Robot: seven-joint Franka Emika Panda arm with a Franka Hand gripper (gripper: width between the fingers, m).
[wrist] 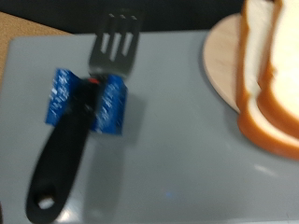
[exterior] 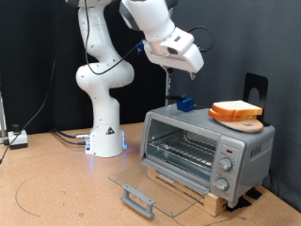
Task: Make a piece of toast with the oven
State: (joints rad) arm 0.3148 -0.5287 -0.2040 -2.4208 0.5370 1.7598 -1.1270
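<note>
In the exterior view's lower right, the oven (exterior: pixel 209 148) sits on the bench (exterior: pixel 56 193) with its glass door (exterior: pixel 150 188) folded down open. On its roof, toward the right, two slices of bread lie stacked on a wooden board (exterior: pixel 246 122); near the roof's left end a black spatula (wrist: pixel 89 117) rests in a blue holder (wrist: pixel 87 101). The pincer (exterior: pixel 182 68) hangs above the spatula, apart from it; it is open.
</note>
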